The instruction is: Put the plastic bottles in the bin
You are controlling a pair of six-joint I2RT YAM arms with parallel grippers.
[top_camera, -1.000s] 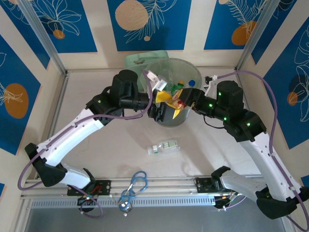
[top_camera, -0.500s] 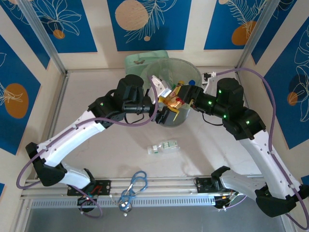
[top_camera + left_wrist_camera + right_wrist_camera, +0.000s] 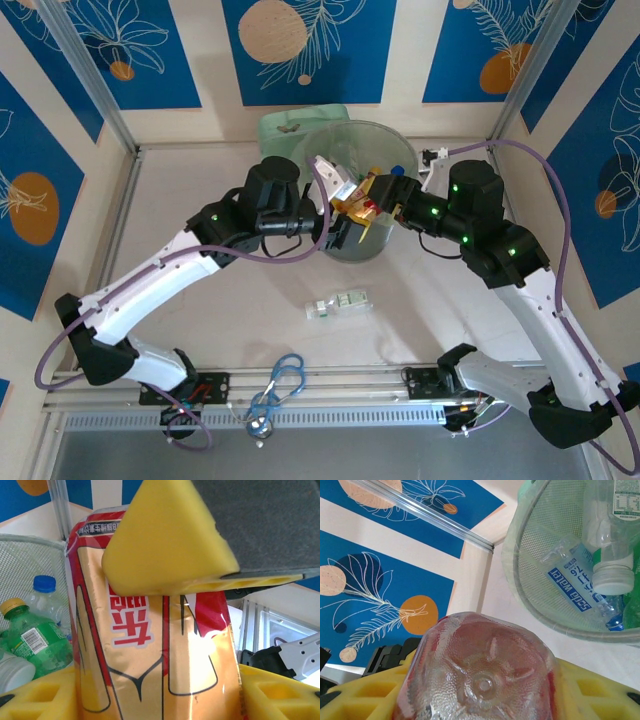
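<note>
An orange-and-red labelled plastic bottle (image 3: 357, 203) hangs over the near rim of the bin (image 3: 400, 140), with both grippers shut on it. My left gripper (image 3: 340, 217) holds its label (image 3: 150, 655) between yellow pads (image 3: 35, 700). The right gripper (image 3: 377, 195) holds the same bottle near its clear ribbed base (image 3: 482, 675), and one of its yellow fingers (image 3: 165, 545) lies across the label. Several bottles lie inside the bin: a green one (image 3: 35, 640), a blue-capped one (image 3: 45, 592) and a clear "soda water" one (image 3: 572, 587). Another clear bottle (image 3: 338, 303) lies on the table.
A mint-green box (image 3: 290, 125) stands behind the bin against the back wall. Blue scissors-like loops (image 3: 280, 385) lie near the front rail. Both arms crowd the space in front of the bin; the table's left half and right side are bare.
My left gripper closed on the bottle held by the right gripper. The right gripper stayed almost still with the bottle.
</note>
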